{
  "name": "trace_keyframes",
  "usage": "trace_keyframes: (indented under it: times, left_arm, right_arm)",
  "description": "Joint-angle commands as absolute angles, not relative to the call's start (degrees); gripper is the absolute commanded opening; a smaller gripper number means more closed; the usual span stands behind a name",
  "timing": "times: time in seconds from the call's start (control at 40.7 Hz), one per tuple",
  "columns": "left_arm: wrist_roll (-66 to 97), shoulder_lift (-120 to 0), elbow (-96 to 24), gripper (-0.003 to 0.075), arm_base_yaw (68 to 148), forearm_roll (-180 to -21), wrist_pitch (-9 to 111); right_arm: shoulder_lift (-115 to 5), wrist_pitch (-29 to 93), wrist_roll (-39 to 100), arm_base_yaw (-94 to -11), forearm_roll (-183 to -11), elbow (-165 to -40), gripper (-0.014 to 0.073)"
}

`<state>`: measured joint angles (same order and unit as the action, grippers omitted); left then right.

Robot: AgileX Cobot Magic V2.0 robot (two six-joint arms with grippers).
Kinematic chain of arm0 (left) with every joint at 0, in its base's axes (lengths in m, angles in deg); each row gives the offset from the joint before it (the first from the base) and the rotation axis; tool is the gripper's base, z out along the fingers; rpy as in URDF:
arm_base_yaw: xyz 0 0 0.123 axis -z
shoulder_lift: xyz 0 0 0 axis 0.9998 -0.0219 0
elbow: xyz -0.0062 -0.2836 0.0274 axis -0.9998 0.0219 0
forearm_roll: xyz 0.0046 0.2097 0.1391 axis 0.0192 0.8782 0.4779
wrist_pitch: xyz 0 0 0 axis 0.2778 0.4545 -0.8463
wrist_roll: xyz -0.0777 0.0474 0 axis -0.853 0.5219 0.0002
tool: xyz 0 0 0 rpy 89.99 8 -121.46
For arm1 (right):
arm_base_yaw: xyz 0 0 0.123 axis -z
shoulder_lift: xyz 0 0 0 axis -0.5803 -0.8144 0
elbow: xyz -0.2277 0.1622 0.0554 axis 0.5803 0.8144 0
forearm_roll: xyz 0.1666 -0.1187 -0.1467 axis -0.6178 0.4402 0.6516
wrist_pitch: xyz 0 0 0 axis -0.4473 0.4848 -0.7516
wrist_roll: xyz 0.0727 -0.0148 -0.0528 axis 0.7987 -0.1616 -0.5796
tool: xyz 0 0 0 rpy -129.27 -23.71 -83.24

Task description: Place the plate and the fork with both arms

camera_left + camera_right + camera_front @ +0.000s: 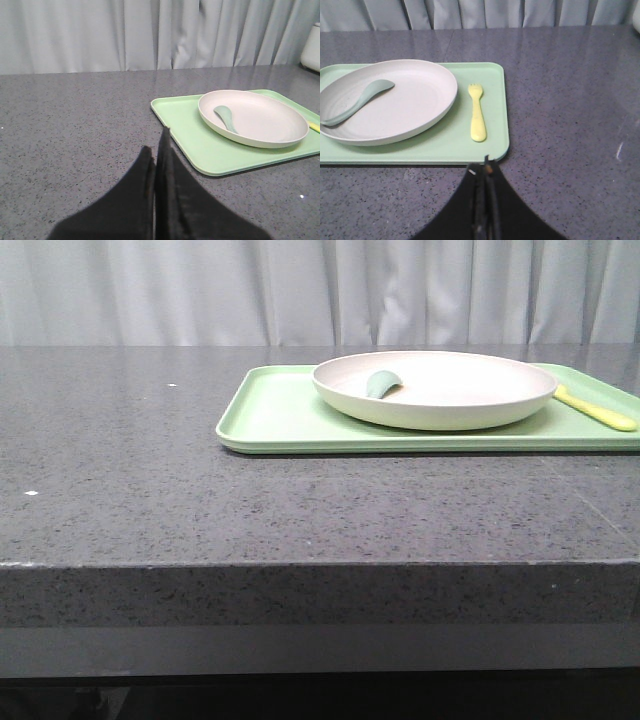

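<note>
Two risks stand out, both judged from how things lie. One is the teal-green spoon (pixel 357 102) resting loose inside the cream-white plate (pixel 435 388): if the plate is tipped while being lifted by its raised rim, the spoon could slide or roll out. The other is the pale-yellow fork (pixel 477 111), which lies flat on the light-green tray (pixel 275 415) just beside the plate's rim, on the robot's right; thin and low as it is, a pinch from above could skid off it or push it along the smooth tray rather than catch it, and fingers coming down too near the plate could knock its edge. The tray itself is light-looking and might shift on the dark speckled countertop (pixel 120 490) if a finger drags on it. Neither arm shows in the front view. In the left wrist view the left gripper (pixel 155 160) has its jaws pressed together with nothing between them, poised above bare counter near the tray's corner and aimed toward the plate. In the right wrist view the right gripper (pixel 485 172) is likewise closed and empty, its tips near the tray's edge, roughly in line with the fork's handle.
</note>
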<state>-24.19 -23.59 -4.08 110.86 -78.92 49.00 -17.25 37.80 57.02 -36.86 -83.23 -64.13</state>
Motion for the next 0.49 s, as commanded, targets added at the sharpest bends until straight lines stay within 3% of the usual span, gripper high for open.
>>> trace_keyframes:
  times: [0.0,0.467]
  left_arm:
    - [-24.2,-23.8,-5.7,-0.0018,110.8,-79.2,54.2]
    - [-24.2,-23.8,-5.7,-0.0018,110.8,-79.2,54.2]
  right_arm:
    - [-14.4,32.3,56.2,-37.0,-82.9,-65.0,-0.0068]
    - [-13.3,32.3,56.2,-37.0,-82.9,-65.0,-0.0068]
